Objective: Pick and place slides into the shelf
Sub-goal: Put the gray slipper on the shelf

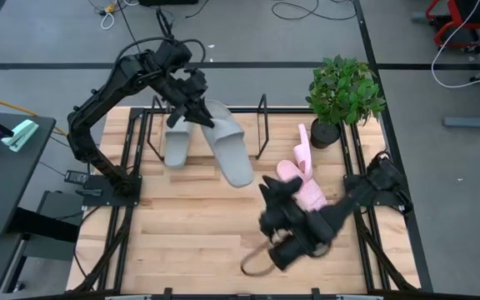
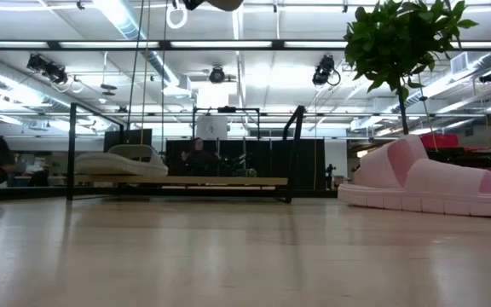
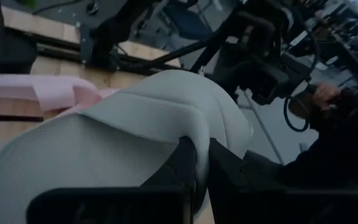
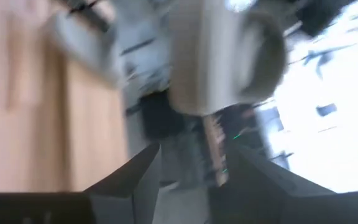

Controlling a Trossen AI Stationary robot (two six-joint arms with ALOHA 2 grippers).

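left pincer (image 1: 192,107) clamped shut, right pincer (image 1: 275,196) fingers parted

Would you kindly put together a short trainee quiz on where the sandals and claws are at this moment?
1. True or false: the left claw is shut on a pink sandal.
2. Where is the grey sandal that no claw holds? A: in the rack. B: against the plant pot. C: under the right arm.
3. How many of the pink sandals are in the rack?

Key
1. False. It grips the strap of a grey sandal, lifted over the rack.
2. A.
3. None. Both are on the table outside the rack's end, near the open right claw.
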